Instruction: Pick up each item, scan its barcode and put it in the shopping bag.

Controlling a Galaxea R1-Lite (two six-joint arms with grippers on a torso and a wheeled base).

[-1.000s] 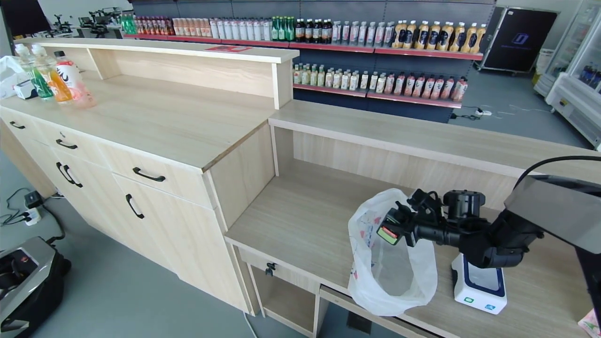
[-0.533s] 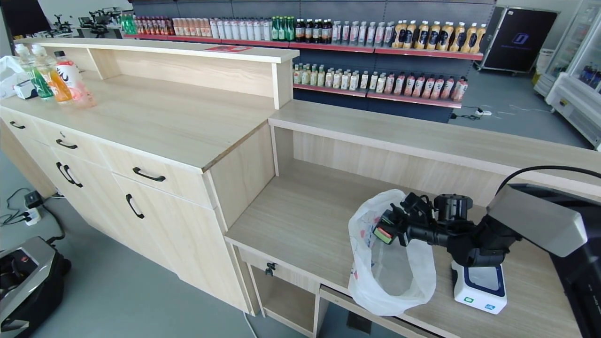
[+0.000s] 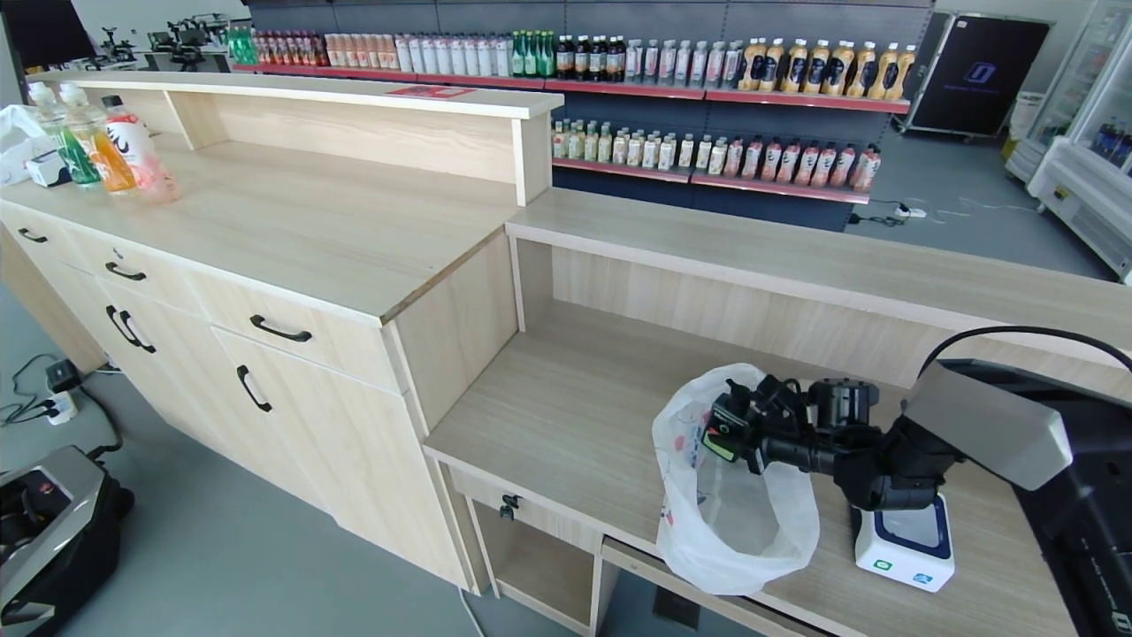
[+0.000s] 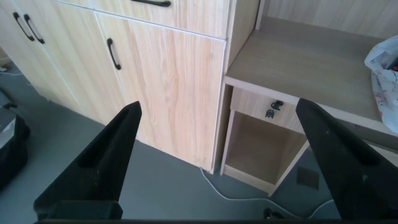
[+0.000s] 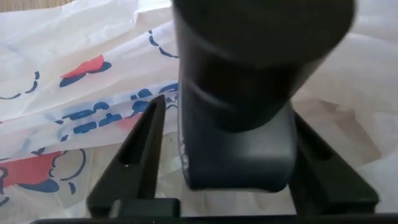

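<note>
My right gripper (image 3: 721, 433) is letting go of a dark, bottle-like item (image 5: 236, 124) with a green and red label. It is down inside the white plastic shopping bag (image 3: 734, 531), which stands open on the lower counter (image 3: 566, 416). In the right wrist view the right gripper (image 5: 233, 155) is letting go of the item inside the printed bag (image 5: 62, 81). My left gripper (image 4: 217, 162) is open and holds nothing, held high, facing the cabinet front, with the bag (image 4: 385, 68) off to one side.
A white and blue scanner (image 3: 902, 548) sits right of the bag under my right arm. Three drink bottles (image 3: 106, 141) stand at the far left of the upper counter. Stocked shelves (image 3: 707, 71) line the back. Cabinet doors (image 4: 168, 81) and an open cubby (image 4: 261, 143) face the left gripper.
My right arm has come down and the item has dipped into the bag, moving slightly left. The bag's rim has shifted a little.
</note>
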